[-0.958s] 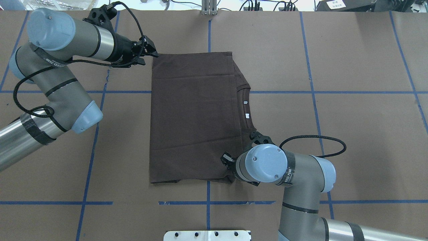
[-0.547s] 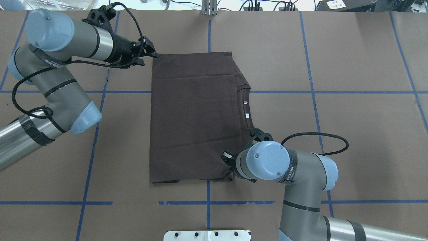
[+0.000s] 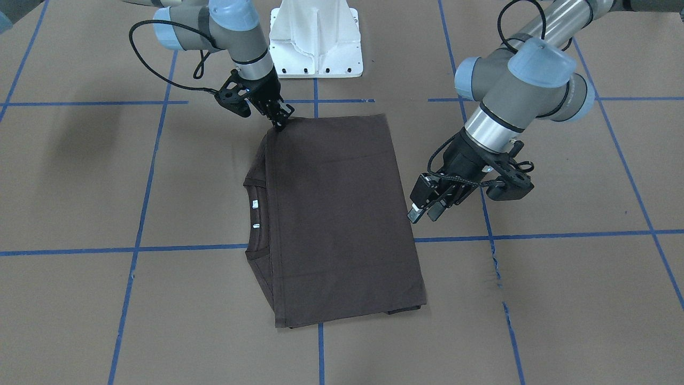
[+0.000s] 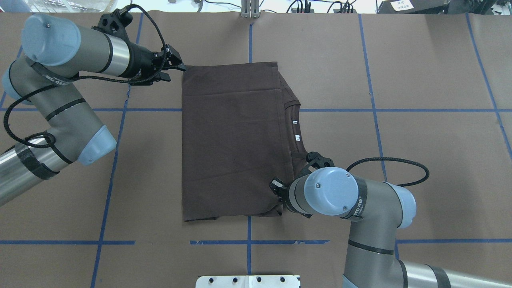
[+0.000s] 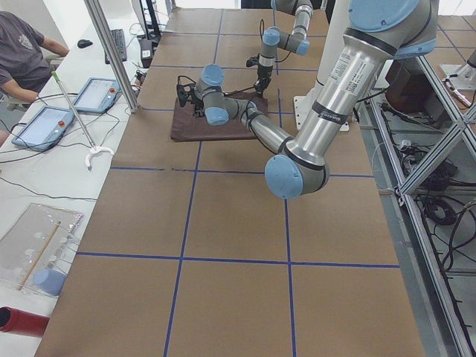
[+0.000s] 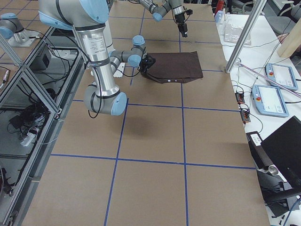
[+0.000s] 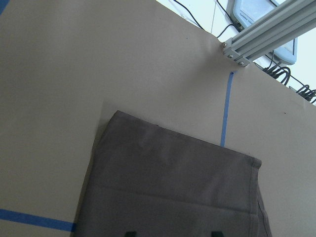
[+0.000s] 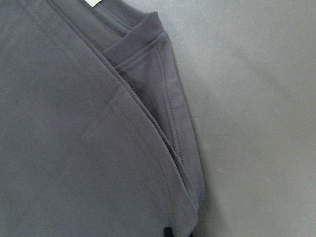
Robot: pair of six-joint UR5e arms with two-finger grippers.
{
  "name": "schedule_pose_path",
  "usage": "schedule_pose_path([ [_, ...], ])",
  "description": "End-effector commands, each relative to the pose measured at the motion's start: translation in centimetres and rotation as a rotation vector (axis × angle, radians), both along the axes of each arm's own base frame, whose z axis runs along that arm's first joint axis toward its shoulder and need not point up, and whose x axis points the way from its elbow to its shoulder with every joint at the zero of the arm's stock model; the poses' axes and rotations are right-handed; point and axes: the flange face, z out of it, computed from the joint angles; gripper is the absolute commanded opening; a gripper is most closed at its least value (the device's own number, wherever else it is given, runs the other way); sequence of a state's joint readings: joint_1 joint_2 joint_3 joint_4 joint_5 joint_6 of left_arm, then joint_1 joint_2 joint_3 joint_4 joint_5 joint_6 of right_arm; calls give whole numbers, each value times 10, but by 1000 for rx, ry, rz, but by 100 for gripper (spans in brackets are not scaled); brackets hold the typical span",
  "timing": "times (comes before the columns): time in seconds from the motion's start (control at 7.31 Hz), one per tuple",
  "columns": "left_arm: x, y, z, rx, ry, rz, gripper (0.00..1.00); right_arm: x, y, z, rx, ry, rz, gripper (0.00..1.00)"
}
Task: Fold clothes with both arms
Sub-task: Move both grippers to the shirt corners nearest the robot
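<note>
The dark brown T-shirt (image 4: pixel 232 140) lies folded into a flat rectangle at mid table, with its collar and white tags (image 4: pixel 296 130) on the right side. It also shows in the front view (image 3: pixel 336 214). My left gripper (image 3: pixel 424 215) is open and empty. It hovers just off the shirt's far left corner (image 4: pixel 176 71), apart from the cloth. My right gripper (image 3: pixel 280 123) points down on the shirt's near right corner and looks shut on the cloth there. In the overhead view my own wrist hides it. The right wrist view shows the layered shirt edge (image 8: pixel 163 128) up close.
The white bolted pedestal (image 3: pixel 315 43) stands at the robot's side of the table. Blue tape lines (image 4: pixel 340 110) cross the brown table cover. An aluminium post (image 4: pixel 250 12) stands at the far edge. An operator (image 5: pixel 26 52) and tablets sit beyond it.
My left gripper has moved slightly left, still off the shirt's far left corner. My right arm has moved a little right, and the shirt's near edge has shifted right with it.
</note>
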State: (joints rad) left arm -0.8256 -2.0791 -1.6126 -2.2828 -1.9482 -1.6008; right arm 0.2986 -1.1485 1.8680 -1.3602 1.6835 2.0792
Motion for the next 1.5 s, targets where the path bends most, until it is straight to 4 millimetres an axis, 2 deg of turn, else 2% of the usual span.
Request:
schedule_pose_path([
  [0.0, 8, 63, -5, -51, 70, 23, 60, 12, 25, 9, -48, -7, 16, 0],
  [0.14, 22, 112, 1, -78, 89, 17, 60, 24, 46, 17, -54, -5, 1, 0],
  [0.27, 36, 167, 10, -121, 91, 41, 60, 33, 56, 19, -51, -7, -8, 0],
  [0.41, 61, 225, 18, -170, 58, 125, 60, 32, 61, 20, -77, -9, 2, 0],
  [0.55, 92, 266, 24, -242, 11, 145, 58, 32, 62, 18, -76, -13, 0, 0],
  [0.68, 113, 300, 34, -235, -20, 127, 59, 33, 63, 17, -75, -16, -1, 0],
  [0.82, 124, 330, 48, -264, -42, 130, 59, 34, 63, 15, -76, -19, 0, 0],
  [1.09, 139, 361, 57, -274, -65, 181, 58, 36, 64, 13, -74, -25, -1, 0],
  [1.37, 148, 372, 55, -300, -92, 191, 58, 34, 68, 13, -74, -25, -9, 0],
])
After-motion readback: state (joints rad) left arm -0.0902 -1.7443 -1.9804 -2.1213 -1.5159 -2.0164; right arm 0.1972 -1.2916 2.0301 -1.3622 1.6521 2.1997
